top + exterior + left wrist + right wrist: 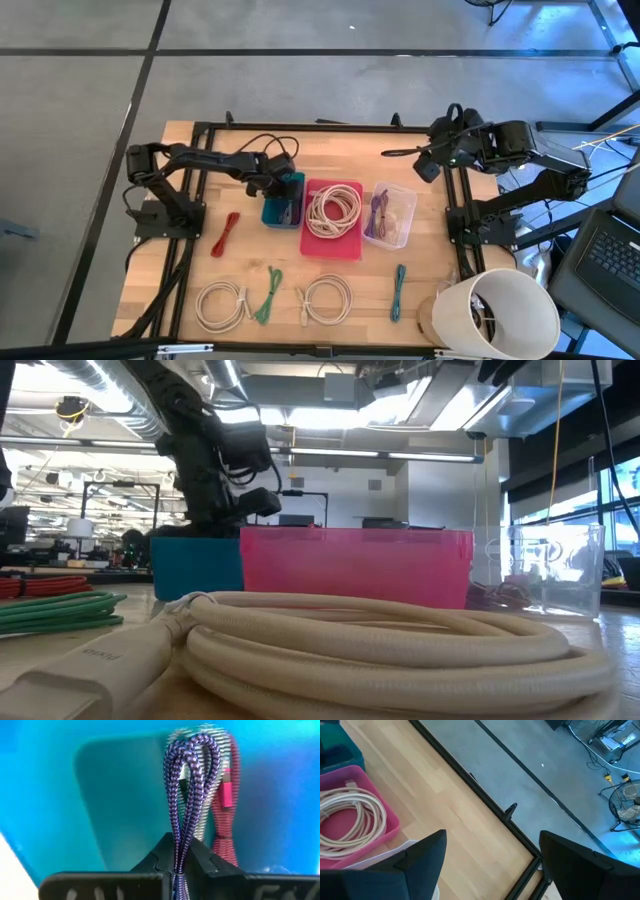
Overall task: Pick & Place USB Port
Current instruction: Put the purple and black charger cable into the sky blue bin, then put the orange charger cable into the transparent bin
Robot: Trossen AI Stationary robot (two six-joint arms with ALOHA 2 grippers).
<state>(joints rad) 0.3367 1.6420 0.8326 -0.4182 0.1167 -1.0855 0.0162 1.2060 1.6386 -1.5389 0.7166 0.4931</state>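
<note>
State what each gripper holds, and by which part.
The left gripper pinches a folded purple braided cable low on its strands, inside the blue bin. The right gripper holds nothing.

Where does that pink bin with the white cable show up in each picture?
High view: pink bin, table centre.
Low view: middle, behind the cream cable.
Left wrist view: not in it.
Right wrist view: left edge.
Shared landmark: teal bin beside it.

Purple braided USB cable [187, 795], looped, pinched upright inside blue bin [75, 795].
</note>
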